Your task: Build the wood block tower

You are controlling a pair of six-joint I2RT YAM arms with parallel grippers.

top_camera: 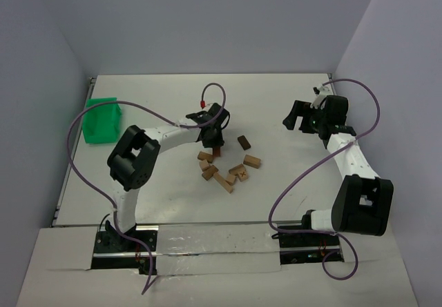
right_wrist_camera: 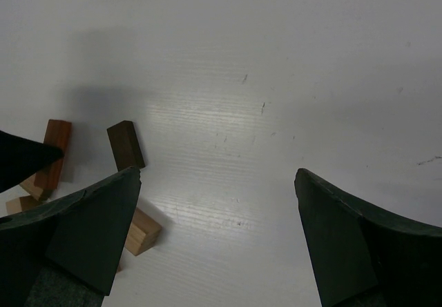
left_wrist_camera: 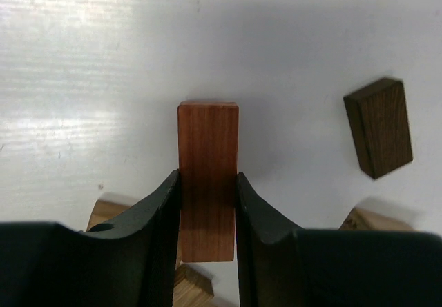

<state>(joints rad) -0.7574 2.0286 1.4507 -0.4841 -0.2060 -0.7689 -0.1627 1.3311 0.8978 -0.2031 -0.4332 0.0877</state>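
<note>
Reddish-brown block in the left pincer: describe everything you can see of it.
The reddish-brown block is a short, smooth wooden bar with fine straight grain along its length. The left pincer is shut on it, fingers pressing its long sides, its far end sticking out beyond them. Whether it rests on the table is unclear.

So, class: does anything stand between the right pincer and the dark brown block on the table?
Nothing visible does. The right pincer hangs open, and only bare table lies between it and the dark brown block. The left pincer, shut on a reddish-brown block, is on that block's far side.
</note>
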